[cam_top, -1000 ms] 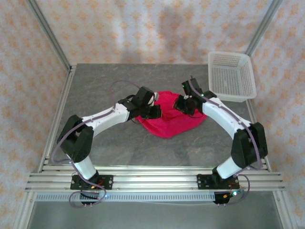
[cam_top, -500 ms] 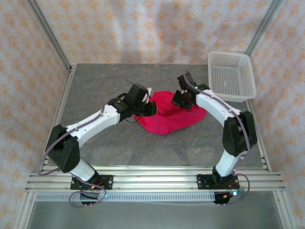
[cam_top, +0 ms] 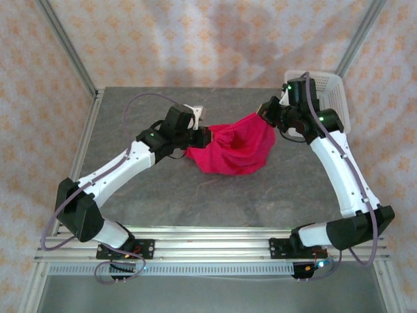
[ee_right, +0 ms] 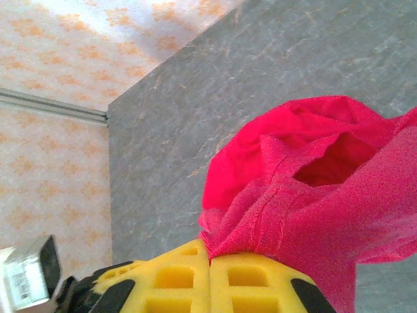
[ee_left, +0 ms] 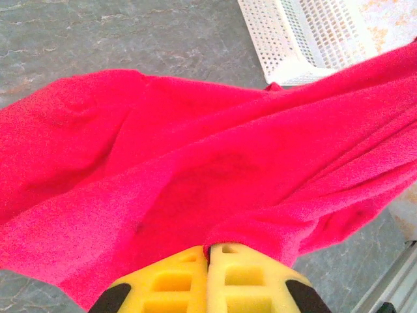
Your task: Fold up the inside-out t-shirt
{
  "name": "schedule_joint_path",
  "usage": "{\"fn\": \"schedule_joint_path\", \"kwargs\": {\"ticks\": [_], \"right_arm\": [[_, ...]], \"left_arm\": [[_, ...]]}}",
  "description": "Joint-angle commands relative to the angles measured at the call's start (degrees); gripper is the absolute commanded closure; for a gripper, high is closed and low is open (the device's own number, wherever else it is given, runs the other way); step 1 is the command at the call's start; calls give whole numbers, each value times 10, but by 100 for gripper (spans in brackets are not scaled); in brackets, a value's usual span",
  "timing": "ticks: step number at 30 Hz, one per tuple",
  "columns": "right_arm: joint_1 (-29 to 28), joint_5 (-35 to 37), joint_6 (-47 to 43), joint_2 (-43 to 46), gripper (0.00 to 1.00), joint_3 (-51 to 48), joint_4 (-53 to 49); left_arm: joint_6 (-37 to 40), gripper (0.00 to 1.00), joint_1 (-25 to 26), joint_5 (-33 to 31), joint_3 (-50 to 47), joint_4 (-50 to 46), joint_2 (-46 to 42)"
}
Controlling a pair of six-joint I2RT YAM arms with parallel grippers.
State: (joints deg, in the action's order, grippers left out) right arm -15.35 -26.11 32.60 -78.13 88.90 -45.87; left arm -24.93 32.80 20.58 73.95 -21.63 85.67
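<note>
Top external view: red inside-out t-shirt [cam_top: 231, 151] slung between 2 grippers, lower folds apparently resting on the table [cam_top: 130, 117]. Left gripper [cam_top: 206, 137] and right gripper [cam_top: 264, 112] each pinch a bunched edge, fingers closed. The cloth looks light and limp; hems or seams would likely give the surest hold.

Both arms reach forward and bend toward each other. The left gripper [cam_top: 203, 137] and the right gripper [cam_top: 264, 112] each pinch the t-shirt [cam_top: 231, 153], fingers pressed together.
</note>
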Motion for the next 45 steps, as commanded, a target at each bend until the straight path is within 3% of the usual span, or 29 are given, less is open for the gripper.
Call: {"fn": "schedule_joint_path", "kwargs": {"ticks": [1,4,7,9,11,13,15,19,22,27,33,35,37,39,45], "right_arm": [[24,53,4,-28,100,-44,40],[33,93,-21,-109,100,-37,45],[32,69,-38,-202,99,5,37],[30,47,-41,-238,82,30,15],[14,65,-53,-227,71,18,10],[-2,89,-57,-191,69,-20,14],[-19,96,-52,-145,72,-76,34],[-53,79,-19,-83,90,-179,90],[-86,57,10,-76,90,-220,124],[-106,52,39,-104,66,-250,171],[-112,68,52,-160,58,-236,212],[-112,71,52,-182,60,-220,212],[-113,71,51,-191,82,-203,201],[-113,69,45,-177,97,-187,177],[-112,64,24,-82,100,-107,61]], "left_arm": [[26,100,-8,-40,15,-56,41],[25,100,-9,-28,29,-52,70],[10,100,-7,-8,31,-36,93],[4,100,-6,-7,30,-33,104],[0,100,-2,-10,25,-36,109],[-6,100,-2,-12,15,-32,109],[-12,100,-1,-11,8,-27,108],[-18,100,-1,-11,5,-25,109],[-19,100,-1,-10,14,-30,113],[-22,100,0,-8,20,-31,111],[-22,100,0,-3,20,-32,108],[-22,100,0,-2,19,-32,105],[-23,100,-1,-3,17,-33,102],[-21,100,-3,-4,16,-32,101],[-18,100,-12,1,39,-25,121]]}}
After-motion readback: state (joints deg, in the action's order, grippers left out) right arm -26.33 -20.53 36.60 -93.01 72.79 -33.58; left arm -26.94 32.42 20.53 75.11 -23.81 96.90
